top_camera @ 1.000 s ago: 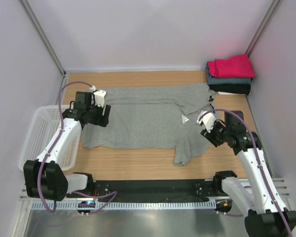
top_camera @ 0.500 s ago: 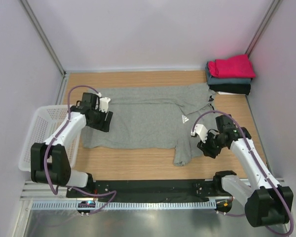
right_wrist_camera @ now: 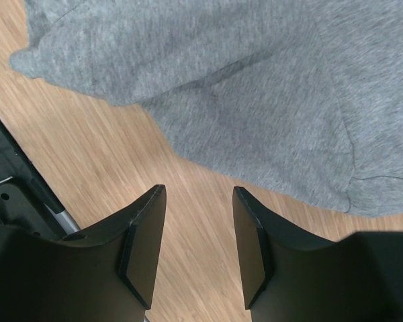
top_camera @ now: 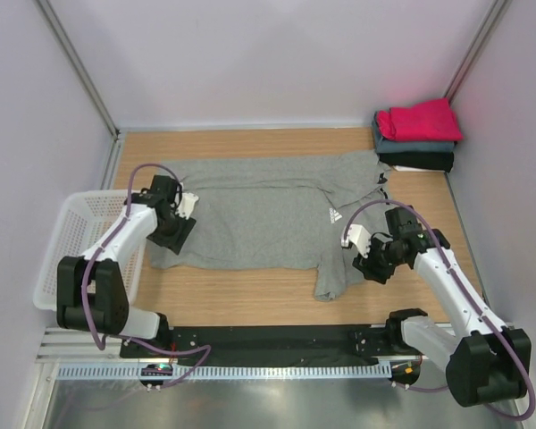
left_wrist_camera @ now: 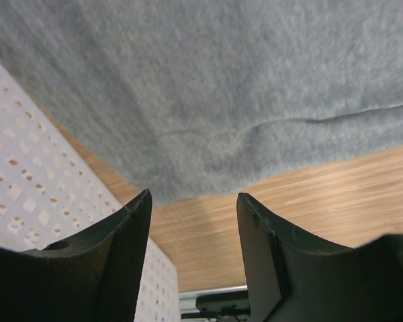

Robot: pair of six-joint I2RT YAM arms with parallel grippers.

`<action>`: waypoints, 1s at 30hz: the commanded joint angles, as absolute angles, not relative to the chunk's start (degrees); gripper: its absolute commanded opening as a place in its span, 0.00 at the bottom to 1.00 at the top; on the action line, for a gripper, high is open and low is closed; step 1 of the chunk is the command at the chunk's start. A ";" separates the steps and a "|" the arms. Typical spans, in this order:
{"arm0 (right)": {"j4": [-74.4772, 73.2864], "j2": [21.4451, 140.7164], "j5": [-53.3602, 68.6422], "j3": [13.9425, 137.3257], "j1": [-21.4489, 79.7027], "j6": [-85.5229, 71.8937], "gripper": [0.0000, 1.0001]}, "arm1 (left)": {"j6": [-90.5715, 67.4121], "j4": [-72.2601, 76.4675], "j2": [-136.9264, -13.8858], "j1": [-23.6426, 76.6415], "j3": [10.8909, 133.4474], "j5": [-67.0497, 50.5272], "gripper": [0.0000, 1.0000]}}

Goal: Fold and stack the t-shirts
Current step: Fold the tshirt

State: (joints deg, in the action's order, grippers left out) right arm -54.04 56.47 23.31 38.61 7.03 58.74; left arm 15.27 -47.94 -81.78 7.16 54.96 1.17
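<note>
The large heather-grey t-shirt (top_camera: 259, 214) lies spread on the wooden table, its small white print near the right. It also fills the top of the left wrist view (left_wrist_camera: 221, 87) and of the right wrist view (right_wrist_camera: 255, 87). My left gripper (top_camera: 177, 231) hangs open and empty over the shirt's left edge (left_wrist_camera: 195, 198). My right gripper (top_camera: 368, 266) is open and empty over bare wood just right of the shirt's lower right flap (right_wrist_camera: 198, 201). A folded stack sits at the back right: magenta-red (top_camera: 418, 119) on slate-blue (top_camera: 415, 145) on black (top_camera: 420, 162).
A white plastic mesh basket (top_camera: 71, 246) stands at the table's left edge, close to my left arm; its wall shows in the left wrist view (left_wrist_camera: 33, 201). A black rail (top_camera: 268, 340) runs along the near edge. Bare wood lies in front of the shirt.
Both grippers have dropped toward the table. The left one moved down and nearer along the shirt's left edge. The right one moved left and nearer, to the shirt's lower right flap.
</note>
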 commanded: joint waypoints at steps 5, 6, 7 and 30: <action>-50.89 58.01 24.43 41.22 7.38 57.13 0.51 | 20.74 -55.19 -76.12 7.30 53.79 9.83 0.55; -51.32 58.01 24.61 41.48 7.30 57.13 0.51 | 22.13 -55.46 -75.50 7.38 53.18 10.63 0.55; -51.50 58.01 24.70 42.01 7.38 56.95 0.51 | 23.19 -55.81 -75.06 7.30 53.00 11.16 0.56; -48.96 60.47 22.76 42.80 8.00 55.72 0.52 | 35.24 -53.61 -81.83 6.33 51.85 14.94 0.60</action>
State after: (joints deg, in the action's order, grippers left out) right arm -50.52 60.16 23.05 41.08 7.68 56.14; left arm 33.32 -53.36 -82.30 7.75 50.74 11.29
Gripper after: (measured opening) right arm 0.518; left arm 0.593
